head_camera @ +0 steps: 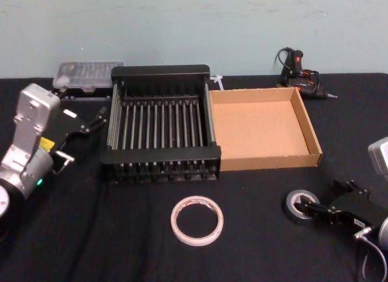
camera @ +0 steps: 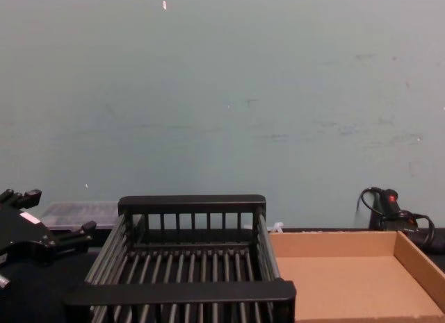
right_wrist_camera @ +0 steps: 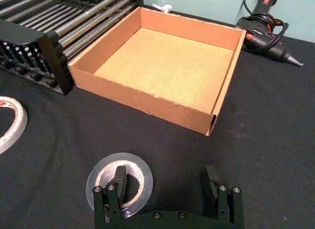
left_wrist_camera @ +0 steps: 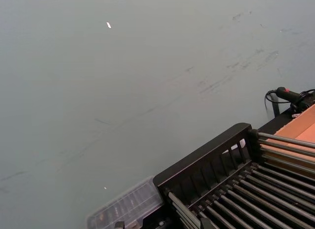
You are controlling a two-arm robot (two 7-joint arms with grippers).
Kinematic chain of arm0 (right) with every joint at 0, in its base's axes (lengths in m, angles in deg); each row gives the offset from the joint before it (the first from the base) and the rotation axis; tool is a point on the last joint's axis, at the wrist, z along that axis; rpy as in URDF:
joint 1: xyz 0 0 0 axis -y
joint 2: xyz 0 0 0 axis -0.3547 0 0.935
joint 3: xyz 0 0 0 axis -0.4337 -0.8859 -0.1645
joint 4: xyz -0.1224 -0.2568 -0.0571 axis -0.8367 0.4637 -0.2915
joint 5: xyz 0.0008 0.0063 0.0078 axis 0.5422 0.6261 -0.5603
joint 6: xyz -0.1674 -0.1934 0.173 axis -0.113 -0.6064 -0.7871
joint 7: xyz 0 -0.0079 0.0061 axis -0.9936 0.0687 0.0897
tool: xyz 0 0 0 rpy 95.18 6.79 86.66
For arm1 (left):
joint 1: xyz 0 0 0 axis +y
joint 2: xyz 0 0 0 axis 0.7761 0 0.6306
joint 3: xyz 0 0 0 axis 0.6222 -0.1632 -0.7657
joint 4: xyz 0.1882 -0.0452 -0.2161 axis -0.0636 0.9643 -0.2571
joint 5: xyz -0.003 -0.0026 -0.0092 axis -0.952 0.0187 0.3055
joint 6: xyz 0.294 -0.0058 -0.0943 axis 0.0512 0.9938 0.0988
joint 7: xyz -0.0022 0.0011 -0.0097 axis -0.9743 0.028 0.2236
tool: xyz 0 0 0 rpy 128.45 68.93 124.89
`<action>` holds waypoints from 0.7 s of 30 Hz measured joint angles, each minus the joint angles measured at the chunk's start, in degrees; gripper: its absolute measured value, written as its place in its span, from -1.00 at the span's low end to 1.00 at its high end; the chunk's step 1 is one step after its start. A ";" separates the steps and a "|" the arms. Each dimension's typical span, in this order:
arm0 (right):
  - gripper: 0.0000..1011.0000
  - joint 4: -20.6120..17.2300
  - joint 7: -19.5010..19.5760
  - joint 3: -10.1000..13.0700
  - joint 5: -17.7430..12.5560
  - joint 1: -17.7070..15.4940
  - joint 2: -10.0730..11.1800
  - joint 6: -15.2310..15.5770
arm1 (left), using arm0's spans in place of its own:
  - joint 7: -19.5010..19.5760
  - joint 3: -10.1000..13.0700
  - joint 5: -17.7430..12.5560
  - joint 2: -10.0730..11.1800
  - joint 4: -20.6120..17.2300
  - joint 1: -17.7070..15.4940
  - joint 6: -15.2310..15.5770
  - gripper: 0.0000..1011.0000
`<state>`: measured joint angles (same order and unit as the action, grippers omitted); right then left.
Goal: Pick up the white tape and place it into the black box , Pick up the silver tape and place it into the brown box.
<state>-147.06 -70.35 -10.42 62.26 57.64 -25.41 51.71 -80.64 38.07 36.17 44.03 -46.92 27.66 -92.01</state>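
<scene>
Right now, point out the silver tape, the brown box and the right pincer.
silver tape (right_wrist_camera: 98,176), right wrist view, on the roll's outer band.
brown box (head_camera: 265,162), head view, on its near wall.
right pincer (right_wrist_camera: 167,182), right wrist view, midway between its open fingertips.

Pale blue-green wall (camera: 222,94) fills upper frame in chest view, scuffed, faint dark streaks, few small white specks. Black cloth-covered table (head_camera: 254,245) spans lower frame in head view. Wall meets table along straight line at top. Light even, soft, no hard shadows.
</scene>
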 joint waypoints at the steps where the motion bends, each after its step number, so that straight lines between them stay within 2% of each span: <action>1: 0.98 -0.01 0.01 0.01 -0.02 0.00 0.00 0.01 | 0.00 0.00 0.00 0.00 0.00 0.00 0.00 0.98; 10: 0.97 -0.07 0.08 0.02 -0.09 -0.05 0.00 0.06 | 0.00 0.00 0.00 0.00 0.00 0.00 0.00 0.98; 15: 0.80 -0.07 0.10 0.02 -0.11 -0.05 0.00 0.09 | 0.00 0.00 0.00 0.00 0.00 0.00 0.00 0.98; 21: 0.46 -0.07 0.13 0.02 -0.12 -0.05 0.00 0.11 | 0.00 0.00 0.00 0.00 0.00 0.00 0.00 0.98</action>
<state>-147.13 -70.23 -10.40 62.14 57.59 -25.41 51.82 -80.65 38.07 36.17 44.03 -46.92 27.66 -92.01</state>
